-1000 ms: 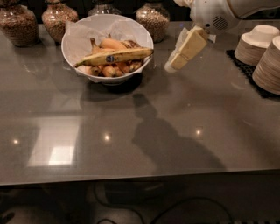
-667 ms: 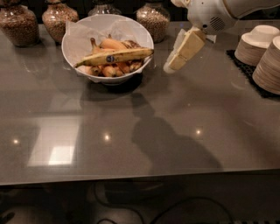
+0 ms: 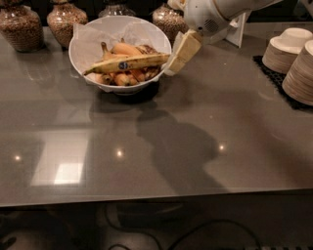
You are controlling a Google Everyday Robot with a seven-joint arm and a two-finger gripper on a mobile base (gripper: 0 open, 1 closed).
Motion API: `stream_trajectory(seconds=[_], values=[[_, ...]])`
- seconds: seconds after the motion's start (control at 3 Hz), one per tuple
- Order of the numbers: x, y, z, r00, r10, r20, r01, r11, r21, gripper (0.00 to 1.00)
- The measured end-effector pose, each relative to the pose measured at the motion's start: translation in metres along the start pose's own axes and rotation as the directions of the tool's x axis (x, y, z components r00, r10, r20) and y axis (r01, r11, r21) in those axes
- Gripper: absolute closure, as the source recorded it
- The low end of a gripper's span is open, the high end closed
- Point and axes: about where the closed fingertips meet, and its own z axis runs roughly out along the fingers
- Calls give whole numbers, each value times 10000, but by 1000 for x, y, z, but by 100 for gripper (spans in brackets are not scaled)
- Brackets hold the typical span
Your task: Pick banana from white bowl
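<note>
The banana is long, yellow with brown speckles and a small blue sticker. It lies across the top of the white bowl, on several shorter orange-brown bananas. The bowl is lined with crinkled white paper and stands at the back left of the grey table. My gripper hangs from the white arm and slants down to the left. Its tip is just outside the bowl's right rim, close to the banana's right end. It holds nothing.
Glass jars of brown contents stand in a row behind the bowl. Stacks of small cream bowls sit on a black mat at the right edge. The table's front edge runs across the bottom.
My gripper has moved left, from a clear gap right of the bowl to the bowl's right rim. The banana and bowl have not moved.
</note>
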Motion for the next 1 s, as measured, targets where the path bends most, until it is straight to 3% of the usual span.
stream_trajectory(seconds=[0.67,1.0], values=[[-7,-13,60,9904,738,1169,-658,9953,-708,36],[-8,-9,78,9830,1105,1466,-951,9896,-1079,37]])
